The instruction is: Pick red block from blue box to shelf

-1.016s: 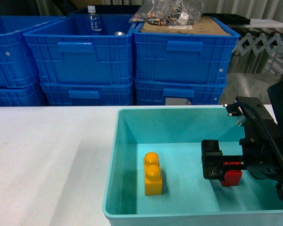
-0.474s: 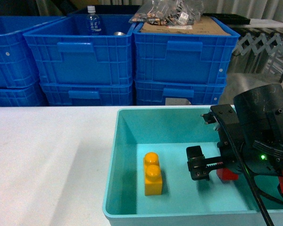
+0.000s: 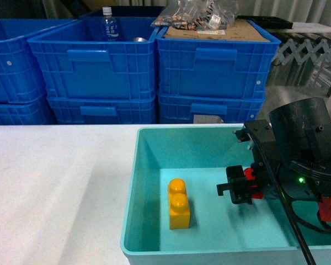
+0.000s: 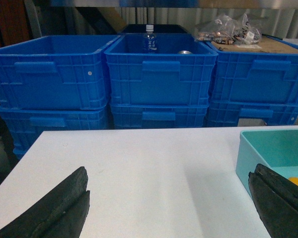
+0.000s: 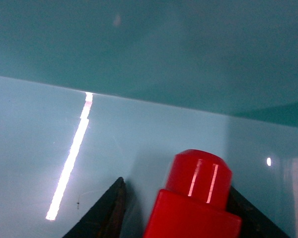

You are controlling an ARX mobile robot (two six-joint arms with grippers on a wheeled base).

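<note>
Right wrist view alone shows red block [image 5: 193,203] stud between fingers [image 5: 107,210].

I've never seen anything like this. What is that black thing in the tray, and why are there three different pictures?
It is a robot arm. The black part is its right gripper, with two fingers closing on a small red block inside the turquoise blue box. A yellow brick lies beside it. One picture comes from a camera on the robot's head; the other two from cameras on each wrist. The left gripper is open and empty over the white table. Dark blue crates stand behind.
</note>
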